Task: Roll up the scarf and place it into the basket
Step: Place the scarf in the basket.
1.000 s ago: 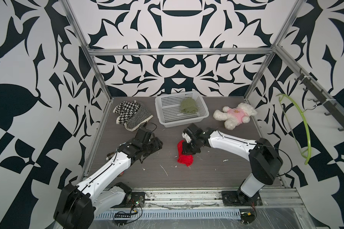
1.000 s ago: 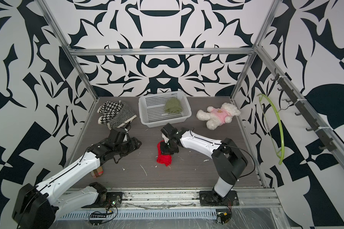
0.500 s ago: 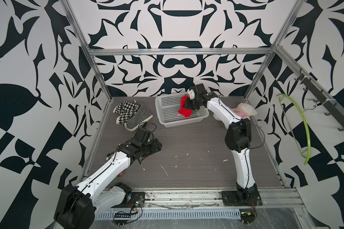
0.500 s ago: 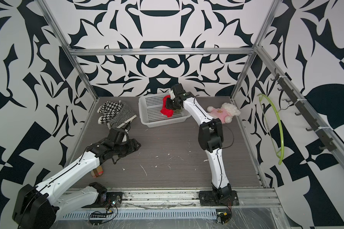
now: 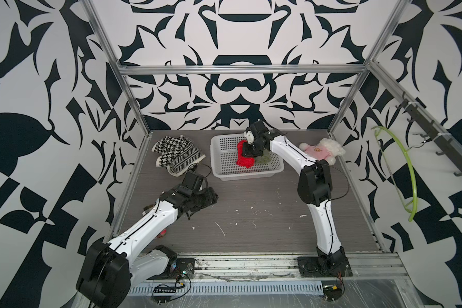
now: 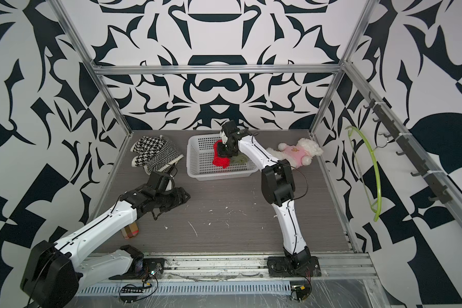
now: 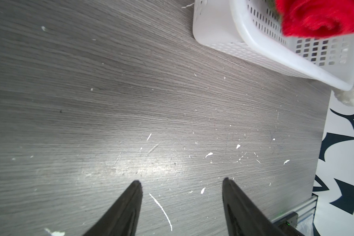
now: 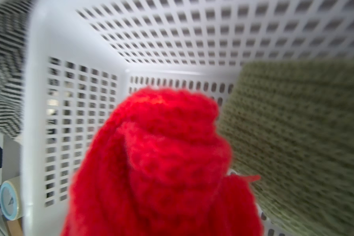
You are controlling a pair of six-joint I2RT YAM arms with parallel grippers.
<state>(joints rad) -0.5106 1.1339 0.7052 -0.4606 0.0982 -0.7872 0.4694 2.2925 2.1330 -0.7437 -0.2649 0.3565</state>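
**Setting the rolled scarf down in the basket**

We have the right gripper point(image 5: 252, 150) clenched on the red scarf point(image 5: 244, 160). The roll sits inside the basket point(image 5: 247, 174), just beside a green knit piece point(image 5: 262, 160) that already lies there. In the right wrist view the red scarf point(image 8: 161, 163) fills the foreground, with the basket's perforated wall point(image 8: 74, 122) behind it. We cannot tell whether it touches the bottom yet.

To do this step well, we judge that we should lower the roll until it rests on the grid floor. Only then do we ease the jaws apart, so the coil does not spring loose. We aim for the free half, away from the green knit piece, and lift straight up so that no yarn catches on the fingers.

The left gripper point(image 7: 181, 181) stands released over the bare table point(image 7: 90, 102), holding nothing and well apart from the basket. We leave it there.
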